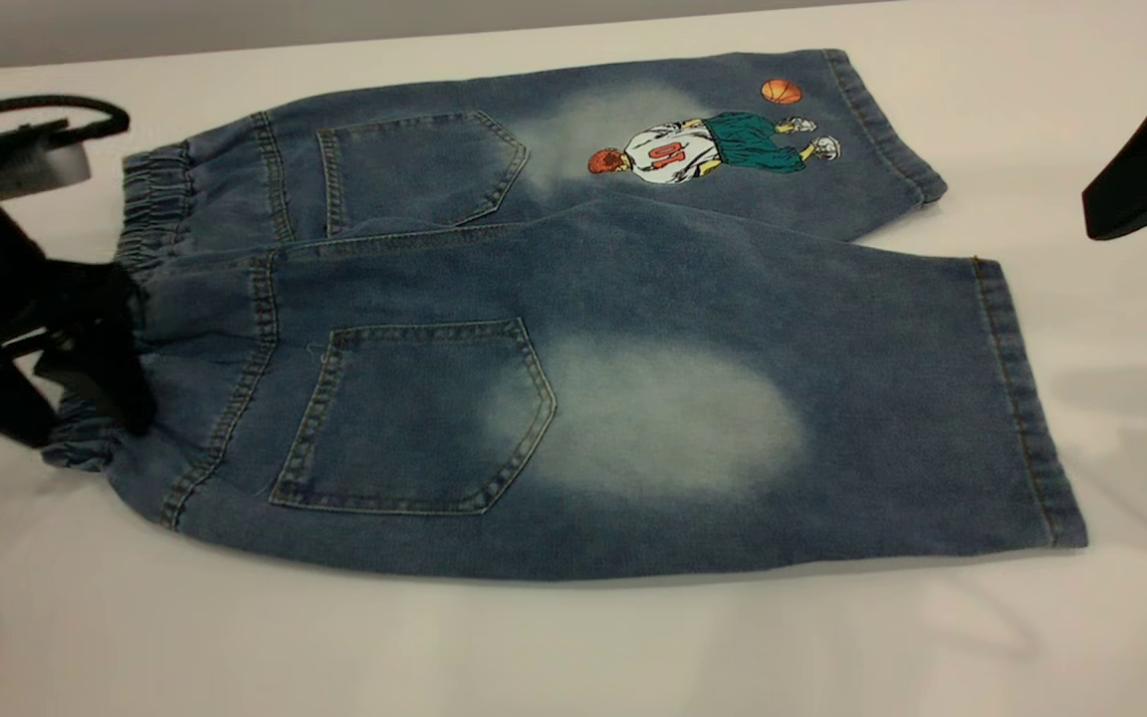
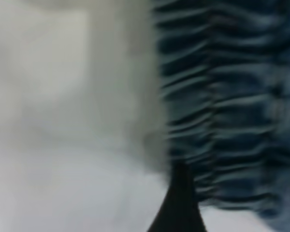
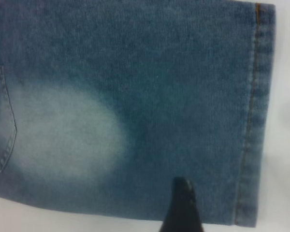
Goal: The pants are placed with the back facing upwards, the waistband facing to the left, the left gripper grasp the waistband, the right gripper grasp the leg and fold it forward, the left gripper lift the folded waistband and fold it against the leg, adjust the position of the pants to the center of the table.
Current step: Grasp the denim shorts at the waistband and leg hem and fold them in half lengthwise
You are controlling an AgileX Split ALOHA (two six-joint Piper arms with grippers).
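Black against the white table (image 1: 573, 647), the left gripper (image 1: 101, 373) is seen at the left edge of the exterior view, set down on the waistband (image 1: 150, 214) at its near end; whether its fingers are closed on the gathered elastic cannot be told, since only one dark fingertip beside the ruffles is shown by the left wrist view. The pants (image 1: 633, 418) are spread flat across the middle of the table, back pockets up, waistband to the left, the printed leg lying farther away and the plain leg nearer. At the far right the right gripper (image 1: 1146, 164) is held clear above the table, apart from the hems — its opening cannot be judged either, though the near leg is looked down on by its wrist camera. For the step in hand — securing both ends before folding — a full bite of elastic should be taken on the left, and the hem should be pinched through both layers on the right, so that no cloth is dragged.
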